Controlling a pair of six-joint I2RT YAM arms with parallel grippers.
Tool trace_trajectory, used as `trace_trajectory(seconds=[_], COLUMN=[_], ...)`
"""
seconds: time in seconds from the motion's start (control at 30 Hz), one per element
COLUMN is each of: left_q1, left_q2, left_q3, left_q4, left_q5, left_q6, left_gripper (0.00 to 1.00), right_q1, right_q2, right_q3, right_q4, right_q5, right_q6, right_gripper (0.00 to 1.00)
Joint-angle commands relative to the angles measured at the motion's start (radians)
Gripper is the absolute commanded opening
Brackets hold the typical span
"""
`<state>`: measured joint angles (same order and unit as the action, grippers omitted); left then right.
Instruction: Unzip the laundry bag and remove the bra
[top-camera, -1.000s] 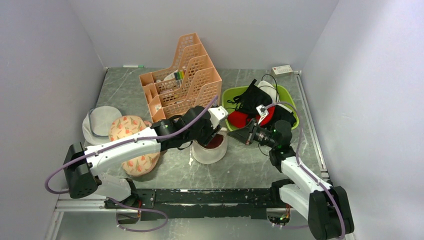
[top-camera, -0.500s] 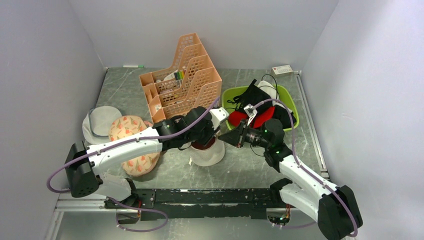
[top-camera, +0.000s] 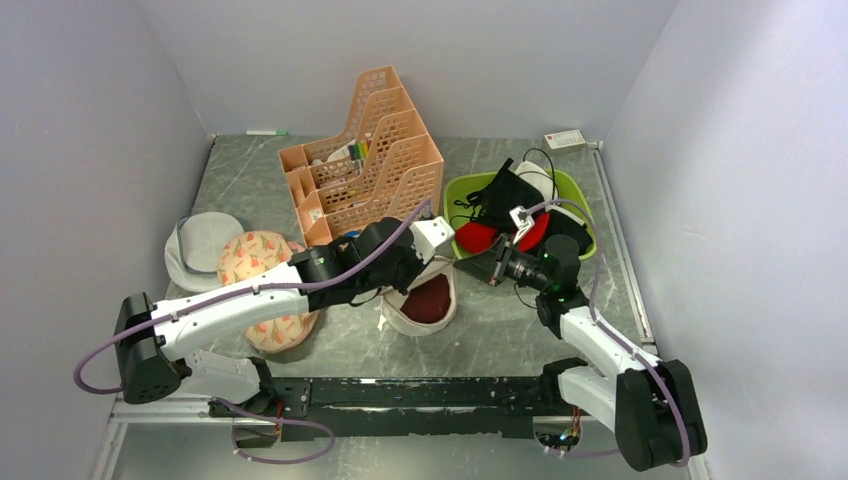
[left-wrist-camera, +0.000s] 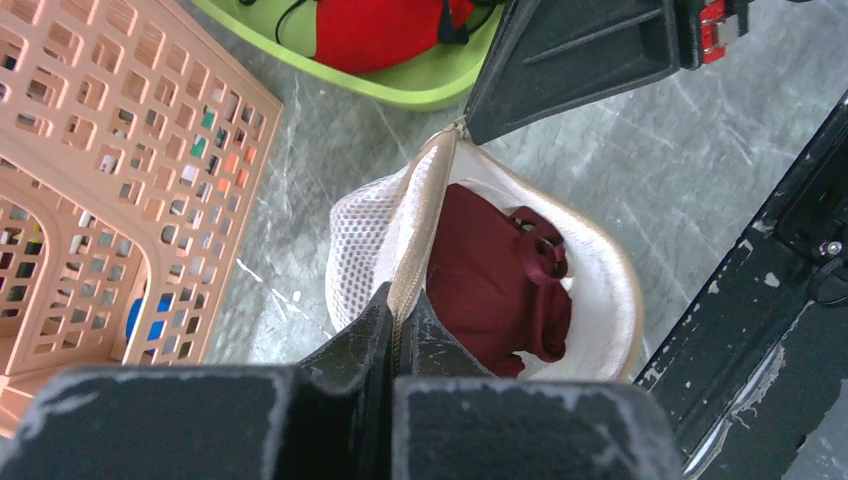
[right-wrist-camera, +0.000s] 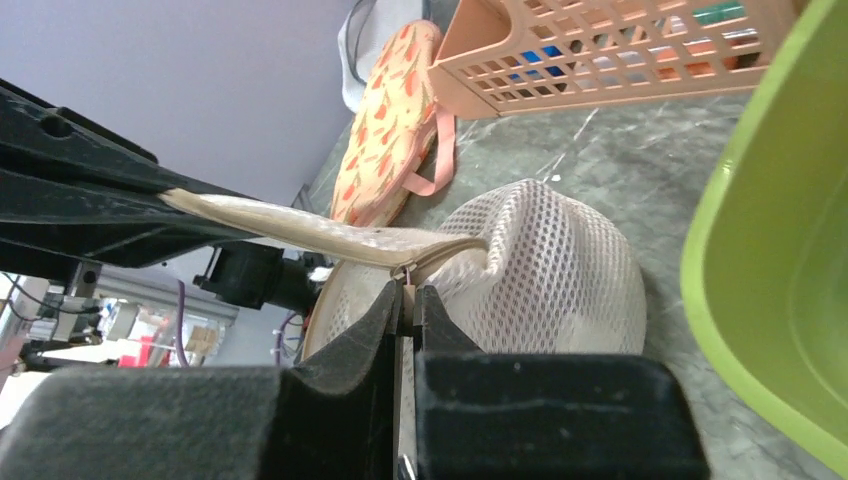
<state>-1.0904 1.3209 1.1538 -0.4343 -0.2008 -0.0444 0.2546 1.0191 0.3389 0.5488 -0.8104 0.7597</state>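
The laundry bag (top-camera: 395, 318), white mesh with a beige zip edge, lies on the table between both arms with its mouth open. The dark maroon bra (top-camera: 428, 298) sits inside it, plain in the left wrist view (left-wrist-camera: 495, 275). My left gripper (top-camera: 405, 280) is shut on the beige zip edge at one end of the opening (left-wrist-camera: 400, 300). My right gripper (top-camera: 488, 268) is shut on the zipper pull at the other end (right-wrist-camera: 408, 292), with the mesh wall (right-wrist-camera: 550, 270) bulging beyond it. The beige edge runs taut between the two grippers.
A peach slotted organiser (top-camera: 365, 160) stands behind the bag. A green basin (top-camera: 578, 190) with red and black garments is at the right. A peach floral pouch (top-camera: 262, 285) and a greyish-white round bag (top-camera: 200, 245) lie at the left.
My left gripper has shut on the bag's zip edge. The right gripper went in to the bag, then drew back right. The bag's mouth gapes wider and more of the bra shows.
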Motion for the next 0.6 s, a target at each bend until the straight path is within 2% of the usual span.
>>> trace_trajectory(seconds=[0.0, 0.1, 0.13, 0.2, 0.3, 0.37, 0.47, 0.57], left_q1=[-0.006, -0.008, -0.01, -0.009, -0.009, -0.012, -0.017, -0.023], left_q2=[-0.037, -0.022, -0.014, 0.002, 0.023, 0.037, 0.056, 0.068], left_q3=[0.001, 0.009, 0.014, 0.023, 0.031, 0.036, 0.041, 0.044], left_q4=[0.031, 0.018, 0.012, 0.003, -0.01, -0.017, -0.027, -0.035], left_q5=[-0.067, -0.076, -0.071, -0.054, -0.037, -0.03, -0.033, -0.053], left_q6=[0.014, 0.01, 0.008, 0.006, 0.003, 0.004, 0.006, 0.008], left_gripper=[0.07, 0.07, 0.11, 0.24, 0.5, 0.6, 0.63, 0.61], right_q1=[-0.09, -0.075, -0.068, -0.04, 0.043, 0.105, 0.183, 0.209], right_q2=[0.015, -0.019, -0.033, -0.053, -0.063, -0.055, -0.04, -0.032], right_q3=[-0.006, 0.034, 0.036, 0.041, 0.064, 0.086, 0.114, 0.121], right_q4=[0.021, -0.057, -0.052, -0.05, -0.095, -0.126, -0.144, -0.103], right_q5=[-0.097, -0.096, -0.103, -0.103, -0.06, -0.021, 0.026, 0.025], right_q6=[-0.022, -0.082, -0.081, -0.082, -0.108, -0.131, -0.144, -0.116], right_gripper=[0.0, 0.0, 0.0, 0.0, 0.0, 0.0, 0.0, 0.0])
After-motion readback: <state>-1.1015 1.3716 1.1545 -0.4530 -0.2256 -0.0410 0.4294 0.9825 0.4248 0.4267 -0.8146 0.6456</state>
